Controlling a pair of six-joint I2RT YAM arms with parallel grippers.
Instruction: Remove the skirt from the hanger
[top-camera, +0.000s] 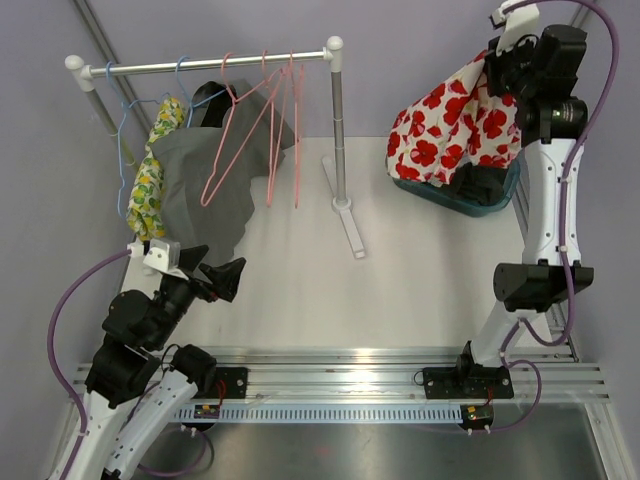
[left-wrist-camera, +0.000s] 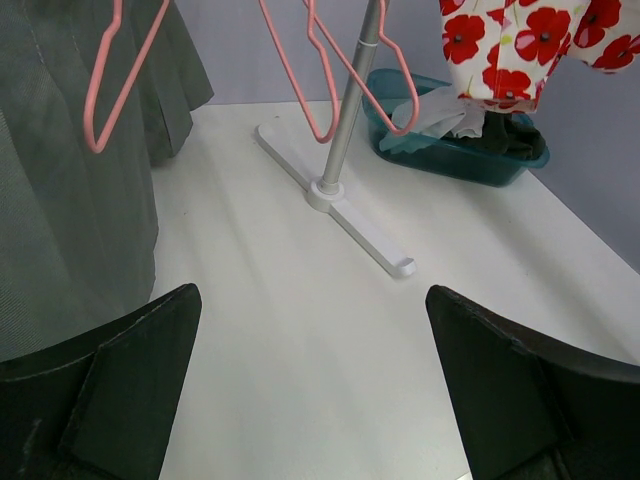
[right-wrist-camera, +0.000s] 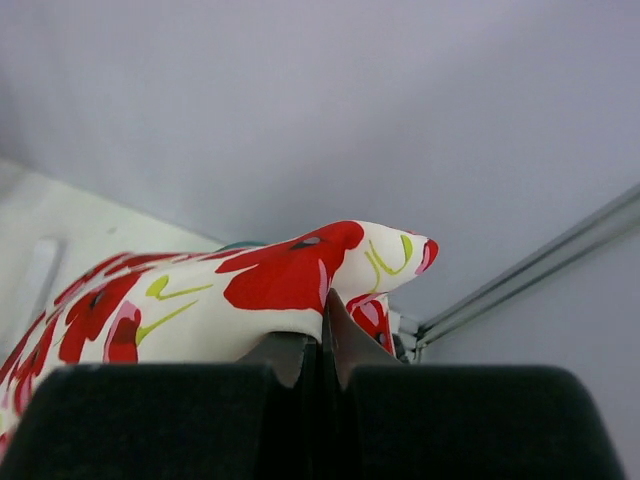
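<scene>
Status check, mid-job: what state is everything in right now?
left gripper: open, empty.
right gripper: shut on red-flowered garment.
red-flowered garment: held up over bin.
grey skirt: hanging on rack.
yellow-patterned garment: hanging on rack.
pink hangers: bare, on rack.
bin: holds clothes.

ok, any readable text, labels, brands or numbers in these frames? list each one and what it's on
None legible in any of the three views.
red-floral skirt: flower print only, no lettering.
teal bin: no label visible.
clothes rack: bare metal, no markings visible.
small boards at the arm bases: any printing is too small to read.
</scene>
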